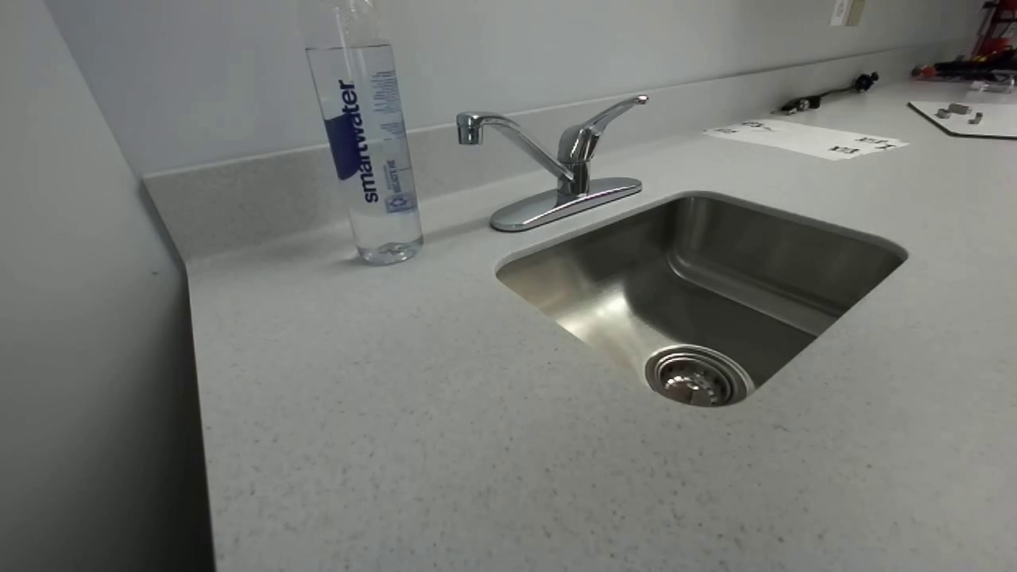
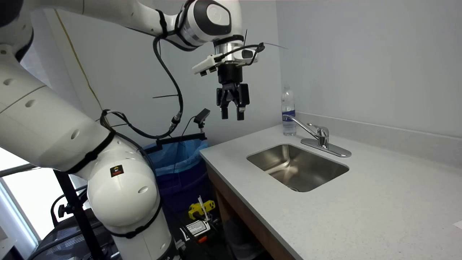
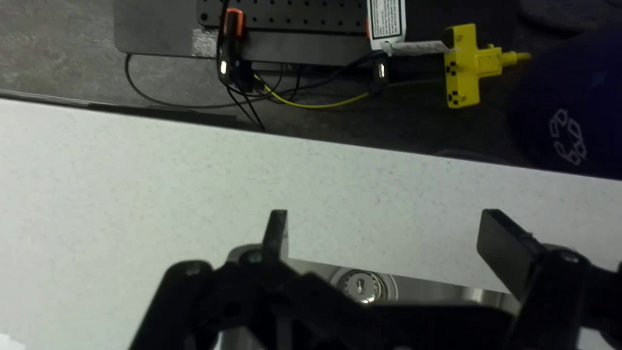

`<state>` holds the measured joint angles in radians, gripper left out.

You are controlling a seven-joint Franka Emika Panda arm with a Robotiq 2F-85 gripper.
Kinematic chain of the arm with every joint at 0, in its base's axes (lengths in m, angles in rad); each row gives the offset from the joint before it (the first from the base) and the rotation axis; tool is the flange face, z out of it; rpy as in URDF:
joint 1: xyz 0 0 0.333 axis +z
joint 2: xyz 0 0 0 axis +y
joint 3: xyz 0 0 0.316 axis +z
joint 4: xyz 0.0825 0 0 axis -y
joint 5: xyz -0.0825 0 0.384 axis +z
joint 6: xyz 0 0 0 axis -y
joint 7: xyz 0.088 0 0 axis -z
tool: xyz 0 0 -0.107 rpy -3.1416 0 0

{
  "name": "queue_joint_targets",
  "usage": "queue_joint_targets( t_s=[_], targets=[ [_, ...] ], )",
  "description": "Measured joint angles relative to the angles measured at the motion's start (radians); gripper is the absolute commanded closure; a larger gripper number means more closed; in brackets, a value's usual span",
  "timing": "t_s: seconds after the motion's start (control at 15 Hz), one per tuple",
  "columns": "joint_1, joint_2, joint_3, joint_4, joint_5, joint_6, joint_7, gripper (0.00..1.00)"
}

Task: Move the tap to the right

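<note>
The gripper (image 2: 232,114) is hanging spread wide, empty; the tap (image 1: 578,151) is pointing its spout (image 1: 531,146) toward the bottle (image 1: 365,151), so the whole move is likely remaining.

The pale countertop (image 1: 397,413) in front of me is flecked with dark specks, a steel sink (image 1: 763,246) set down into it. Just behind the sink stands the chrome tap (image 1: 578,148); to its left, a tall clear bottle (image 1: 364,143) stands upright. Farther off to the right, white paper (image 1: 802,139) with black marks lies flat, with a dark slender thing (image 1: 798,104) just beyond it and a dark-edged white board (image 1: 997,123) to its right. The clutter (image 1: 965,70) at the far end I can't make out.
</note>
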<state>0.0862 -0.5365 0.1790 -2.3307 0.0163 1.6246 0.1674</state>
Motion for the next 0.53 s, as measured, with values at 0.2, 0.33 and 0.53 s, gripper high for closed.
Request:
queue_joint_targets(
  t_s=[0.2,0.33,0.53],
  targets=[
    [0.019,0.067,0.034,0.019,0.014,0.103,0.030,0.00],
    [0.023,0.084,0.037,0.021,0.013,0.109,0.033,0.00],
    [0.023,0.080,0.032,0.020,0.013,0.109,0.033,0.00]
  ],
)
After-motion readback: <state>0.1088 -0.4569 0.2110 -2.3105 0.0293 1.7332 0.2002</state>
